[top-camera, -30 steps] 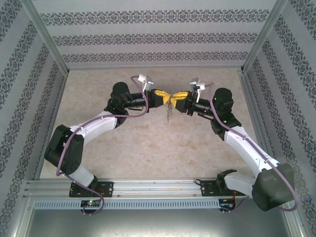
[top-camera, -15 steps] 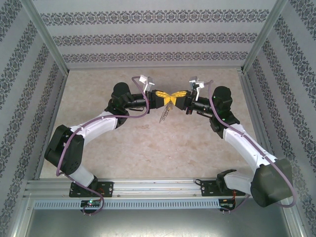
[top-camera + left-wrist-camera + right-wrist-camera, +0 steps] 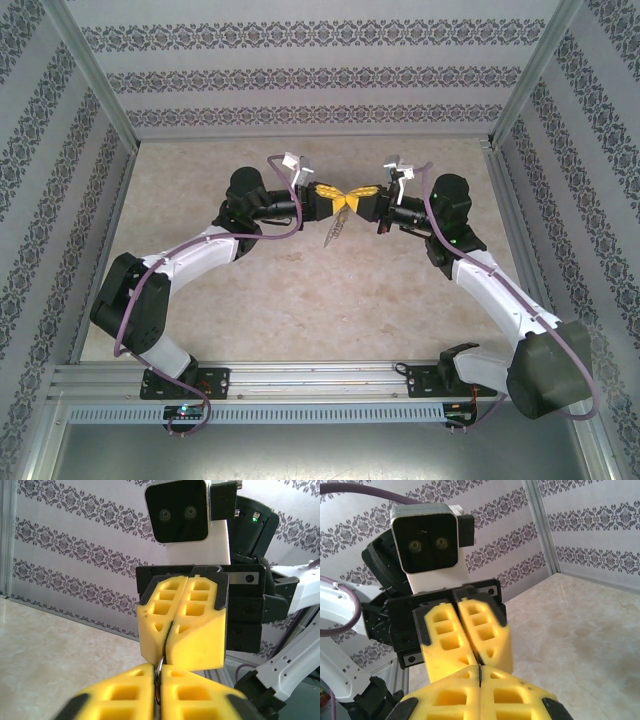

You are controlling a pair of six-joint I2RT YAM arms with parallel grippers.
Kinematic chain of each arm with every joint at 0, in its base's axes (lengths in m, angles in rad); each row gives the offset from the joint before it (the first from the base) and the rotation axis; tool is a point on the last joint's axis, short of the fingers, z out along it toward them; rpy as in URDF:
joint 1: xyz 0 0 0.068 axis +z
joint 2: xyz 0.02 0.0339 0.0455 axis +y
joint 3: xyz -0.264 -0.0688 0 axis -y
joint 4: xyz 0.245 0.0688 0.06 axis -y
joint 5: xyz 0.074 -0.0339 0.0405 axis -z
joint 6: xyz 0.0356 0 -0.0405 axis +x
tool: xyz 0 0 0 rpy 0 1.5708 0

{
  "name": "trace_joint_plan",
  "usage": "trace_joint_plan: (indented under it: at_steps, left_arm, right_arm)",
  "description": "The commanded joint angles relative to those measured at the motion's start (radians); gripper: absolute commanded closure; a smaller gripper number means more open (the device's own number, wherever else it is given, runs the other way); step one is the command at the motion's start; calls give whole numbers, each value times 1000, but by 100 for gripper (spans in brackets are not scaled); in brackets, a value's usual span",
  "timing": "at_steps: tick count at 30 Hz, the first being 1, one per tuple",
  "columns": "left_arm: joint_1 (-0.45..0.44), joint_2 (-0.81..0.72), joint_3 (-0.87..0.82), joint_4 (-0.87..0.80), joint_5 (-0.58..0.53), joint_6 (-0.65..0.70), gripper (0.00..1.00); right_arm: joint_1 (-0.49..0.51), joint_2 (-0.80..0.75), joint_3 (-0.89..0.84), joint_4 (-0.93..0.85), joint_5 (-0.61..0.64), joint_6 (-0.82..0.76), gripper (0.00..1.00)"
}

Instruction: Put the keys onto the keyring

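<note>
Table [image 3: 300, 300]: pale, marbled, and bare beneath the two raised arms.
Left end effector [image 3: 336, 200]: yellow fingers clenched, nipping a thin silvery ring in their seam, seen close in the left wrist view.
Right end effector [image 3: 360, 197]: fingers pressed tight together, tip to tip with the left one; a dark sliver sits in the seam, too small to identify.
Keyring [image 3: 335, 232]: held in the air where the two tips meet, with a slim silvery strand of links dangling tilted below, clear of the table.
Key: cannot be made out.
Wall [image 3: 320, 80]: patterned grey bands, behind.
</note>
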Motion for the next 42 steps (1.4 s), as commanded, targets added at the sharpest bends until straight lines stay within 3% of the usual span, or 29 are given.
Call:
trace_joint_plan:
  at_steps: [1, 8, 18, 26, 42]
  left_arm:
    - [-4, -61, 19, -53, 9, 82, 78]
    - [47, -132, 35, -279, 48, 227, 57]
    - [82, -123, 133, -582, 110, 377, 47]
    - [82, -77, 204, -753, 147, 460, 45]
    - [81, -60, 203, -774, 198, 471, 50]
  right_arm:
    - [-21, -12, 44, -78, -23, -61, 100]
    - [-52, 13, 127, -254, -60, -173, 100]
    - [-22, 105, 347, -697, -47, -477, 100]
    - [60, 178, 496, -947, 17, -645, 100]
    - [93, 192, 531, -1001, 20, -677, 100]
